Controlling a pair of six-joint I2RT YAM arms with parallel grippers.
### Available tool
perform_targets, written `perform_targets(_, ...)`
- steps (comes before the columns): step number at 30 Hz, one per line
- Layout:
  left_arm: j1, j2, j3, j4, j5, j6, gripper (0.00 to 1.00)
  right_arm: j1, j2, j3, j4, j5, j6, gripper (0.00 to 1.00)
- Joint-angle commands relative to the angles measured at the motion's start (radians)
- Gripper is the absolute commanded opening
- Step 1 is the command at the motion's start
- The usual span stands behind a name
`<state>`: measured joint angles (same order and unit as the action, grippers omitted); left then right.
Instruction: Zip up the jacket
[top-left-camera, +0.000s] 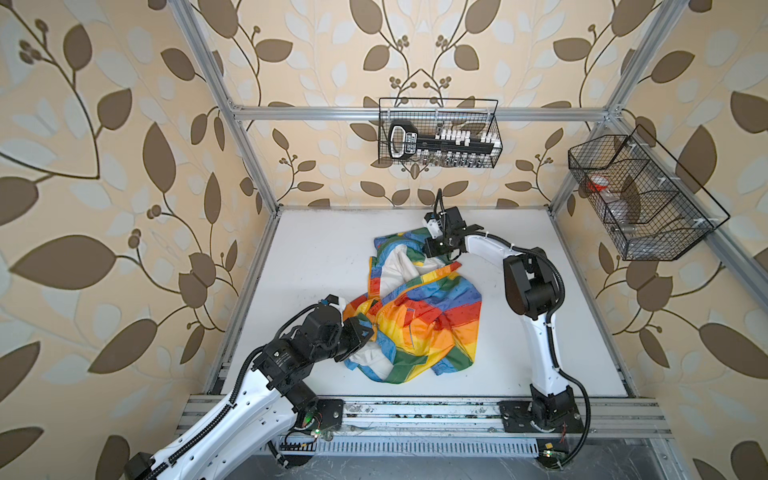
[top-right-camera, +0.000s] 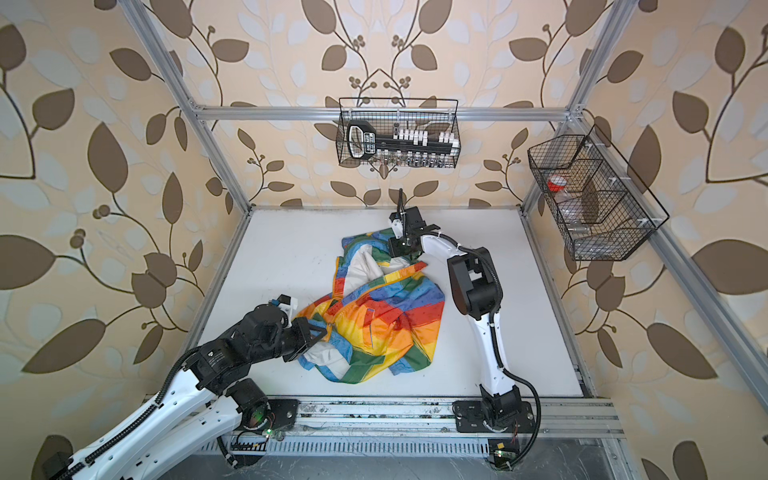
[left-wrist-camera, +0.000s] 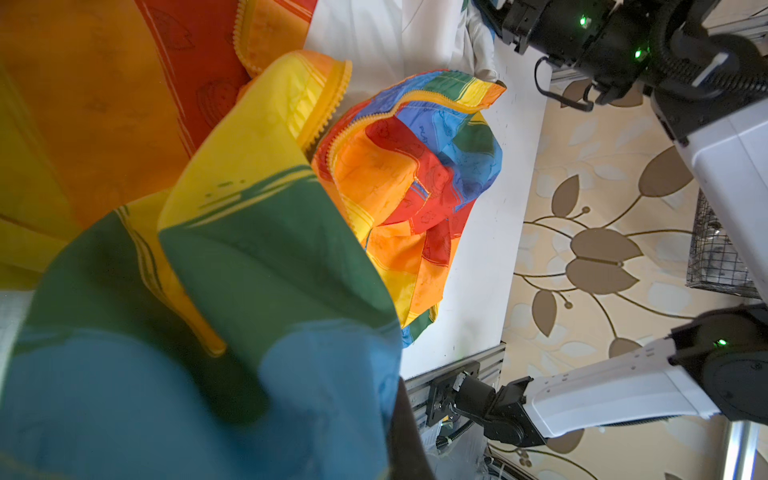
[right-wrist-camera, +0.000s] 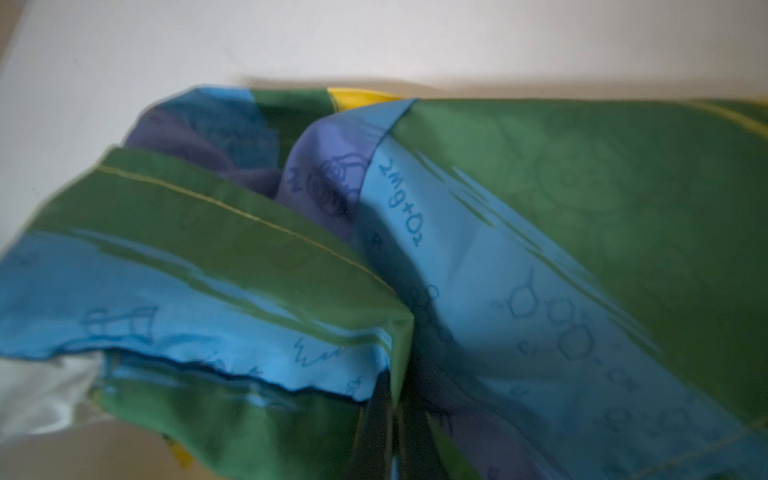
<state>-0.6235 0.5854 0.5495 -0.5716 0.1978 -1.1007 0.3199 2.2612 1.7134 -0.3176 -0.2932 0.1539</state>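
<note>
Rainbow-block jacket (top-left-camera: 415, 307) lies crumpled mid-bench (top-left-camera: 316, 257), unzipped, w/ off-white lining showing at its far and near ends in both top views (top-right-camera: 374, 316). Left claw (top-left-camera: 368, 332) sits at the garment's near-left edge, clenched on a fold of green and yellow cloth that rises off the bench to meet it. Right claw (top-left-camera: 451, 258) comes down on the far-right corner, by the blue-green hem, clenched on the fabric there. The jacket thus stretches between the 2 claws, its bulk of red, orange and yellow panels heaped just right of the left claw and just near of the right one. Left wrist view: green-blue cloth (left-wrist-camera: 232, 291) fills the foreground close to the lens, and the orange-yellow zipper (left-wrist-camera: 332, 104) runs in 2 separate rows of teeth, not joined, w/ the rest of the jacket bunched beyond on the white bench. Right wrist view: blue and green panels (right-wrist-camera: 540, 249), printed w/ chemistry doodles, gather to a pinch at the frame's lower middle; view soft, the fingers themselves hard to make out.
</note>
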Motion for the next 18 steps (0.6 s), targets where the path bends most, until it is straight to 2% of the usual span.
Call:
perform_targets(1, 0.035, 0.018, 0.091, -0.057, -0.032, 0.113, 0.0, -0.128, -0.184, -0.157, 0.147, 0.031, 0.159, 0.0)
perform_targets(3, 0.074, 0.072, 0.167, -0.111, -0.032, 0.212, 0.0, -0.2, -0.295, -0.238, 0.164, 0.087, 0.213, 0.0)
perform_targets(5, 0.121, 0.143, 0.25, -0.155, -0.005, 0.321, 0.0, -0.255, -0.398, -0.273, 0.128, 0.166, 0.209, 0.0)
perform_targets(6, 0.146, 0.186, 0.294, -0.173, 0.013, 0.37, 0.0, -0.274, -0.444, -0.268, 0.076, 0.253, 0.195, 0.0)
perform_targets(7, 0.173, 0.228, 0.339, -0.188, 0.041, 0.421, 0.0, -0.291, -0.486, -0.261, 0.029, 0.324, 0.177, 0.0)
perform_targets(10, 0.262, 0.34, 0.476, -0.223, 0.142, 0.548, 0.0, -0.347, -0.566, -0.256, -0.066, 0.432, 0.17, 0.0)
perform_targets(13, 0.354, 0.426, 0.609, -0.282, 0.269, 0.649, 0.0, -0.381, -0.614, -0.291, -0.095, 0.487, 0.174, 0.0)
perform_targets(18, 0.464, 0.502, 0.762, -0.44, 0.384, 0.778, 0.0, -0.397, -0.632, -0.309, -0.153, 0.529, 0.148, 0.0)
